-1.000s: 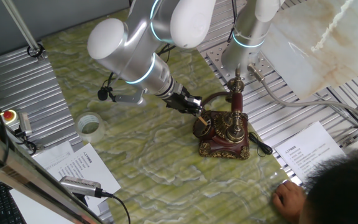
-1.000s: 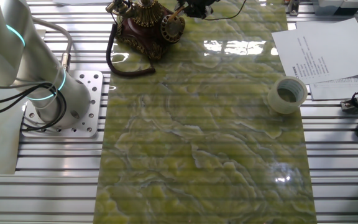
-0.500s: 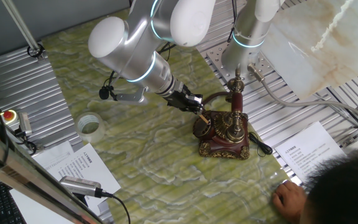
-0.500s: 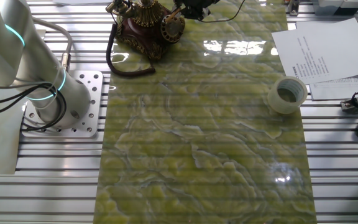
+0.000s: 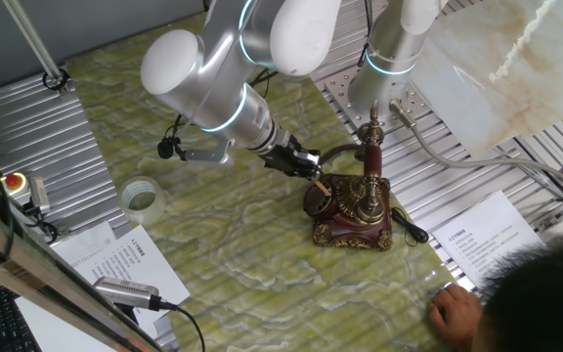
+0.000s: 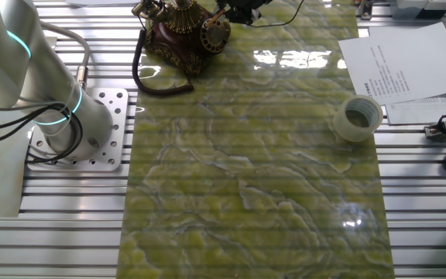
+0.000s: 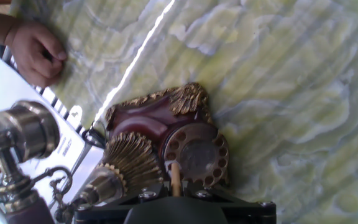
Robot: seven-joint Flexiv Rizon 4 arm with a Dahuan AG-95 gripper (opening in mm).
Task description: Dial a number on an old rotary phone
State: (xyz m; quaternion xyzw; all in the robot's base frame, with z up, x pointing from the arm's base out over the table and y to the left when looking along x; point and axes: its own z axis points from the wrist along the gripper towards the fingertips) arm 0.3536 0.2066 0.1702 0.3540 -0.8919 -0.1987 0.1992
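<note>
- The old rotary phone (image 5: 352, 209) stands on the green marbled table surface (image 5: 233, 244), near the arm's mounting base (image 5: 374, 93).
- Its round dark dial (image 7: 196, 155) faces the arm; the finger holes ring a metallic centre disc.
- The handset (image 5: 370, 149) rests across the tall cradle; the black cord (image 6: 155, 81) loops on the table beside the body.
- The gripper (image 5: 306, 168) sits just above the dial's upper edge.
- It grips a thin, pale wooden stick (image 7: 175, 179); in the hand view the stick's tip lies at the dial's rim.
- A clear tape roll (image 6: 357, 118) lies well apart from the phone.
- Printed paper sheets (image 6: 399, 62) lie at the table's edge.
- A person's hand (image 7: 35, 51) rests near one sheet.
</note>
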